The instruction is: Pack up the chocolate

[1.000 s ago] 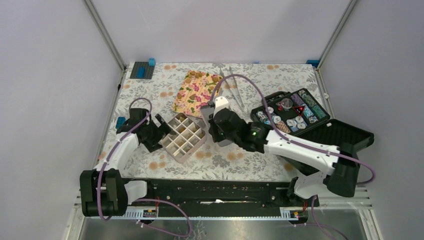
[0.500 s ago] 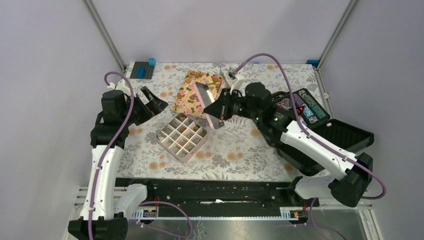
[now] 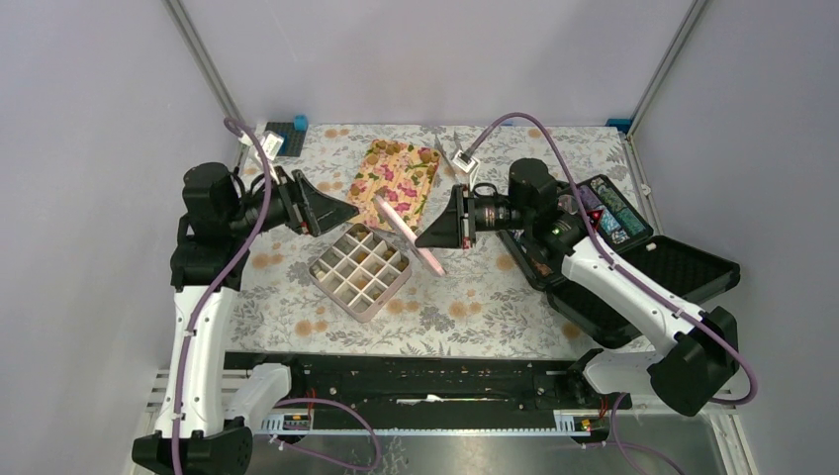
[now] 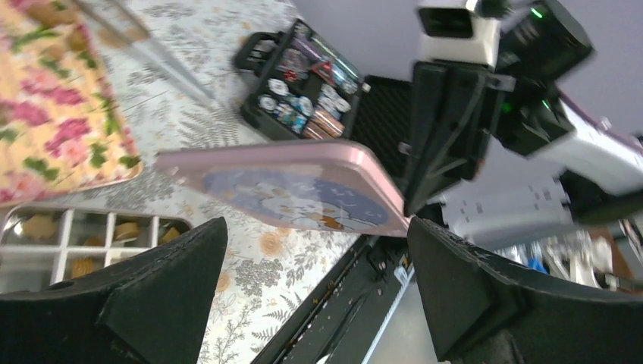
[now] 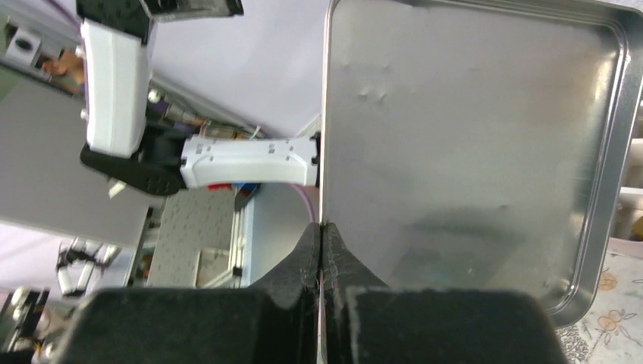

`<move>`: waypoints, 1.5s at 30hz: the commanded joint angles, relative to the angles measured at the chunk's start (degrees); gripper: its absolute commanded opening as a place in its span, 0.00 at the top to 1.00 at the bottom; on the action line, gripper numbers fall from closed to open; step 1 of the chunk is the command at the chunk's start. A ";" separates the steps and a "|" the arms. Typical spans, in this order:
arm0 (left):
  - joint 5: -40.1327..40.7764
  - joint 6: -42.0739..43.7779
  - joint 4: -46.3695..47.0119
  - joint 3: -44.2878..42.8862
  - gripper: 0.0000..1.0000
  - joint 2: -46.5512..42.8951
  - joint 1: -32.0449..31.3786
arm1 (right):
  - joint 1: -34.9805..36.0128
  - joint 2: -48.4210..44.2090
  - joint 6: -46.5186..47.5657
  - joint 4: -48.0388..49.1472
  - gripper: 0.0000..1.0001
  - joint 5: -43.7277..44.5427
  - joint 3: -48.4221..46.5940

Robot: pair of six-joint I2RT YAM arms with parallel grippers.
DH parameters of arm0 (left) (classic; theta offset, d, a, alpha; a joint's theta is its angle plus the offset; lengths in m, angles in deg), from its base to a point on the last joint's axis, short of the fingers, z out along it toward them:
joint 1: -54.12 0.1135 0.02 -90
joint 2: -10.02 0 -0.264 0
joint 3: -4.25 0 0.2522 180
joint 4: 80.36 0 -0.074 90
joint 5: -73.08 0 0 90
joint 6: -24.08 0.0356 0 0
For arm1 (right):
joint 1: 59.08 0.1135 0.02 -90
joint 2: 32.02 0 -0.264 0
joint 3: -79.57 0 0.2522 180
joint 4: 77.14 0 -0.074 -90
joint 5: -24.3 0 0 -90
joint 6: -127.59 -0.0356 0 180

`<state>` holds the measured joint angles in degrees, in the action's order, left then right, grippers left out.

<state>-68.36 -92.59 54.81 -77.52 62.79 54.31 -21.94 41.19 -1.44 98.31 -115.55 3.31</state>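
The chocolate (image 3: 364,256) lies as small brown lumps in cells of the divided tin (image 3: 337,288) on the flowered cloth; the left wrist view catches some lumps (image 4: 126,230) too. My right gripper (image 3: 420,240) is shut on the rim of the pink tin lid (image 3: 404,231) and holds it tilted in the air above the tin's right side. The right wrist view shows the lid's bare metal inside (image 5: 470,152), with the gripper (image 5: 321,227) pinching its edge. My left gripper (image 3: 338,209) hangs open just left of the lid, whose printed face (image 4: 296,186) sits beyond its tips (image 4: 317,227).
A flowered tray (image 3: 391,183) lies behind the tin, with metal tongs (image 3: 462,176) beside it. An open black case (image 3: 579,223) of striped chips sits at the right under my right arm. Blue blocks (image 3: 282,137) rest at the back left corner.
My right gripper has lifted the lid from beside the tin and tipped it over. My left arm has risen from the tin's left edge and swung toward the lid.
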 commanded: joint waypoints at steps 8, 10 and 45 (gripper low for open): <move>-22.98 12.91 9.60 0.60 0.02 1.80 0.09 | -0.54 -0.54 17.20 -10.30 1.00 -11.67 -0.85; -27.08 16.07 10.11 0.76 0.05 2.62 0.08 | -0.51 -0.63 15.89 -6.85 1.00 -13.59 0.76; -39.79 30.03 17.38 4.82 0.17 11.81 -11.35 | -3.54 13.85 -58.06 81.21 1.00 -26.11 3.57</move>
<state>-103.46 -62.67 65.87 -73.43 74.73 43.16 -24.82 50.39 -29.50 135.33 -138.93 6.48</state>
